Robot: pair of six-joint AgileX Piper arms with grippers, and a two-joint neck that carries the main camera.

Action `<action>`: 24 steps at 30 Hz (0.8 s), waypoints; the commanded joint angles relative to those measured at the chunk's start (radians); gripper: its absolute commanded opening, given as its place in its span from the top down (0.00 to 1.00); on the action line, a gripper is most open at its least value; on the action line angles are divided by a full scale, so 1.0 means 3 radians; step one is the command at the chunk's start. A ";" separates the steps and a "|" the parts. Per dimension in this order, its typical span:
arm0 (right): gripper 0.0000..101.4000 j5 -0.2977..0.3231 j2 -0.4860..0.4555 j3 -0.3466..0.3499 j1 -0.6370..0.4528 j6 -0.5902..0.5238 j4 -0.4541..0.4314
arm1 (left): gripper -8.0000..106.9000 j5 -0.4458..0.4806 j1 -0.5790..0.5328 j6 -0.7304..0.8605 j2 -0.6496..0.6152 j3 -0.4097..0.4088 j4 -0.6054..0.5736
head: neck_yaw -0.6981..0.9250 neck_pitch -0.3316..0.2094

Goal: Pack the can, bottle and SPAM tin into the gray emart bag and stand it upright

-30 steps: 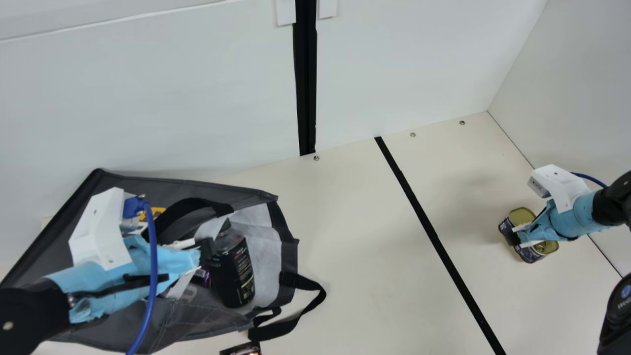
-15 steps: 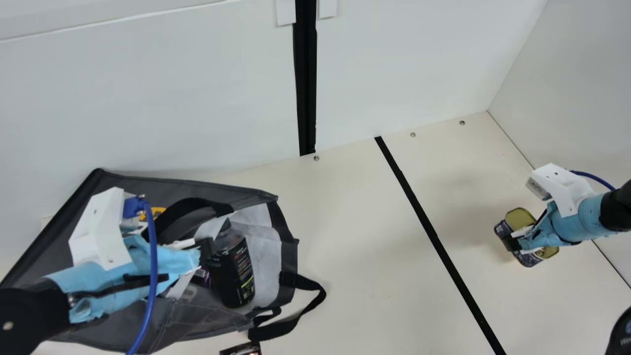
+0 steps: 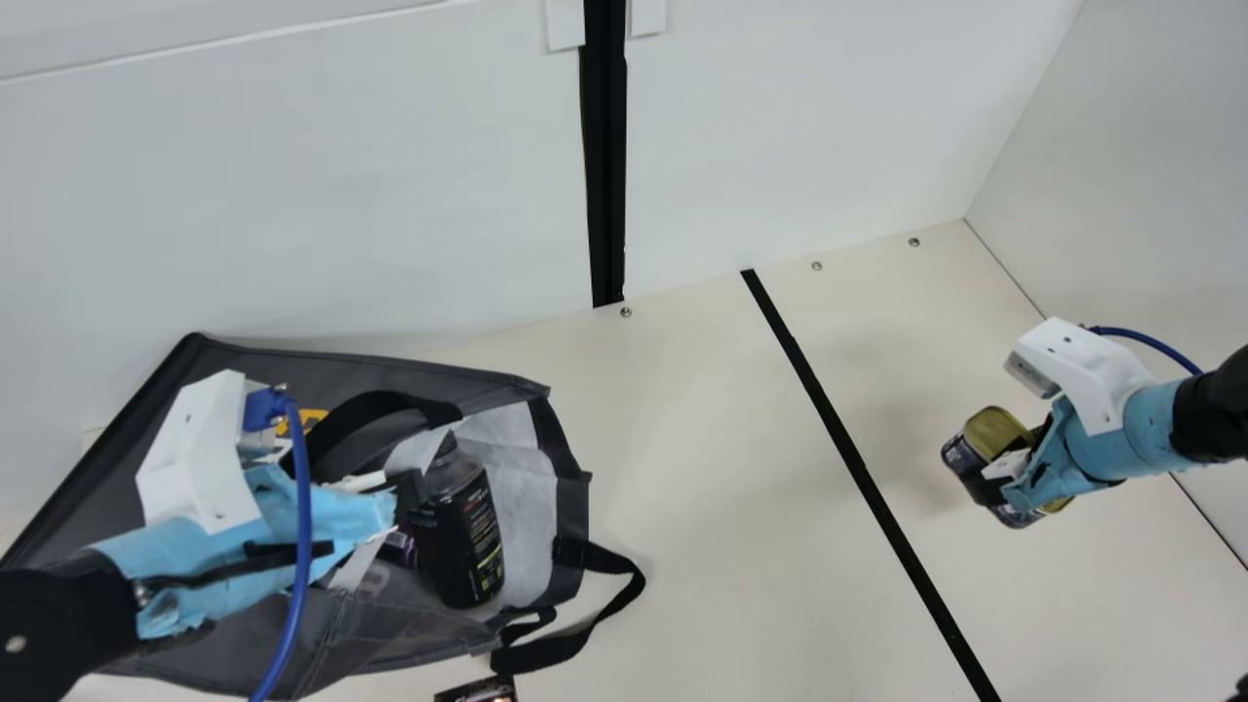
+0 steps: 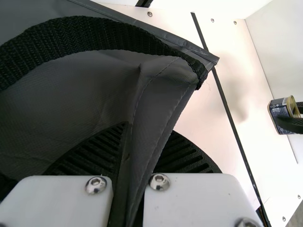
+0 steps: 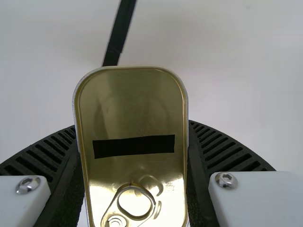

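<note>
**The tin [image 3: 994, 427] could slip or bump on its way to the bag [image 3: 292, 375]**

The tin is at the lower right of the main view. Its gold lid [image 5: 132, 109] shows in the right wrist view. The right gripper [image 5: 131, 142] has it squeezed, one finger on each long side. Those sides look smooth, so a weak squeeze or a fast swing could let the tin turn, slide and fall on the table [image 3: 731, 487].

The bag is well apart from it, at the lower left, lying on its side with its mouth [image 3: 572, 507] toward the middle. If the tin comes in too low, it could catch the black strap [image 3: 526, 663] by the mouth and drag the bag along. The bottle [image 3: 468, 546] leans just inside, so the tin could hit it and get stuck, or knock it out. A purple thing [image 3: 400, 548] beside the bottle may be the can, but too much is hidden to be sure.

The left gripper [image 4: 146, 142] pinches the thin cloth at the bag's edge. If that cloth slips free, the mouth could flop down and block the way. Later, standing the bag up too fast could make the things inside tumble, and the bag could tip over.
</note>
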 commanded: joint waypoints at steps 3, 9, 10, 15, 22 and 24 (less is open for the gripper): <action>1.00 0.0040 -0.0062 0.0011 0.0137 -0.0011 0.0010 | 1.00 0.0000 0.0000 0.0000 0.0000 0.0000 0.0000 | -0.0003 -0.0076; 1.00 0.0088 -0.0139 0.0036 0.0362 -0.0004 0.0018 | 1.00 0.0000 0.0000 0.0000 0.0000 0.0000 0.0000 | -0.0003 -0.0076; 1.00 0.0093 -0.0149 0.0042 0.0398 -0.0002 0.0019 | 1.00 0.0000 0.0000 0.0000 0.0000 0.0000 0.0000 | -0.0003 -0.0076; 1.00 0.0119 -0.0206 0.0081 0.0578 0.0010 0.0024 | 1.00 0.0000 0.0000 0.0000 0.0000 0.0000 0.0000 | -0.0003 -0.0076; 1.00 0.0158 -0.0298 0.0150 0.0816 0.0020 0.0031 | 1.00 0.0000 0.0000 0.0000 0.0000 0.0000 0.0000 | -0.0003 -0.0076; 1.00 0.0171 -0.0329 0.0178 0.0880 0.0017 0.0032 | 1.00 0.0000 0.0000 0.0000 0.0000 0.0000 0.0000 | -0.0003 -0.0076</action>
